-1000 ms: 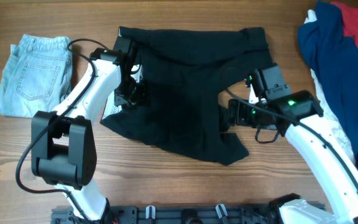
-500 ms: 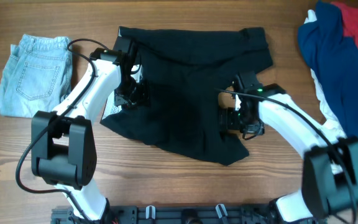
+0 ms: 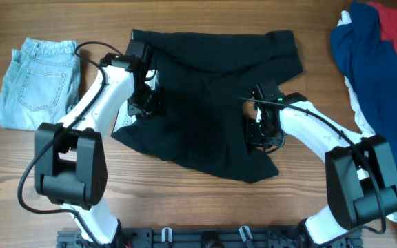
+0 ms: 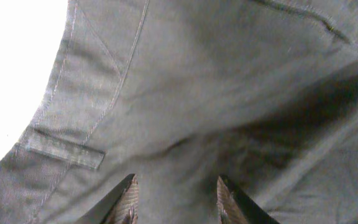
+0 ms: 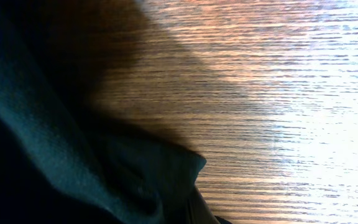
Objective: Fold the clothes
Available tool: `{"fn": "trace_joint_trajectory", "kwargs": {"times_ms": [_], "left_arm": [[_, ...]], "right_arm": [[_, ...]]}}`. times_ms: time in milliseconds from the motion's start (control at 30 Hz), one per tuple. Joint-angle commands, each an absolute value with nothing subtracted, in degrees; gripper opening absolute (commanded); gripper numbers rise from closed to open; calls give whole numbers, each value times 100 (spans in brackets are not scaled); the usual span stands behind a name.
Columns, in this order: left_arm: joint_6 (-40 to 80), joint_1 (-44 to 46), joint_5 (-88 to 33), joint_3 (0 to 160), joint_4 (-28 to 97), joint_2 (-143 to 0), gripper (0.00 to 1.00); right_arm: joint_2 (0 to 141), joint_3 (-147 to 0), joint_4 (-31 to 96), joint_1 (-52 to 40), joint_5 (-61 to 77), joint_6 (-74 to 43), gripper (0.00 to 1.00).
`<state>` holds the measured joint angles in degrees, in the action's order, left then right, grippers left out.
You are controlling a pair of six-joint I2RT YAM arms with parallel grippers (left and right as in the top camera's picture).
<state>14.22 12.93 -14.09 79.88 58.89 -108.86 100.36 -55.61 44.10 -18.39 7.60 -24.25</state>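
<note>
Black garment (image 3: 205, 83) lies spread flat on the wooden table (image 3: 185, 207). It is not yet folded.

- Near hem: the right gripper (image 3: 259, 134) sits on the garment's right near edge. Its jaws stood wide 1 second ago and are now clenched. The right wrist view shows a corner of dark cloth drawn in at the finger, so it appears to have the hem.
- My reading: the grasp is just made and a short pull to straighten this side comes next. The cloth outline matches the earlier frame, so nothing is lifted yet.
- Left edge of the garment: the left gripper (image 3: 147, 105) is unmoved since then. Its fingertips (image 4: 129, 199) stand partly apart over the cloth beside a belt loop (image 4: 64, 149). No cloth is pinched yet.
- Well left of the garment: folded light denim (image 3: 36, 79).
- Far right of the garment: a heap of navy (image 3: 367, 55) and red (image 3: 395, 24) clothes awaits.
</note>
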Motion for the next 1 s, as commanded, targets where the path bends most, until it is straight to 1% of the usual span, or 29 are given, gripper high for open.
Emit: {"fn": "trace_joint_trajectory", "kwargs": {"times_ms": [0, 233, 333, 500, 667, 833, 933, 967], "left_arm": [[1435, 1326, -1522, 7703, 5675, -11096, 36], [1437, 1553, -1516, 7380, 5131, -11314, 35], [1437, 1594, -1492, 7264, 4960, -11384, 30], [1573, 1586, -1092, 7026, 4727, -11428, 29], [1756, 1586, -1037, 6665, 4375, -11430, 29], [2069, 1586, -1039, 6641, 3896, -11430, 31], [2294, 1592, -1039, 6641, 3568, -11430, 37], [2300, 1592, -1041, 6641, 3551, -11430, 38]], "right_arm": [[10082, -5537, 4510, -1857, 427, -2755, 4], [9480, -5612, 4993, -1850, -172, -3131, 4], [9017, -5701, 5422, -1824, -766, -3507, 4], [8197, -5754, 6071, -1636, -1868, -4303, 4], [7653, -5754, 6184, -1389, -2169, -4139, 5], [7682, -5754, 6217, -1072, -2438, -4086, 5], [7684, -5754, 6132, -819, -2128, -3730, 23], [7684, -5752, 6160, -773, -1988, -3514, 24]]}}
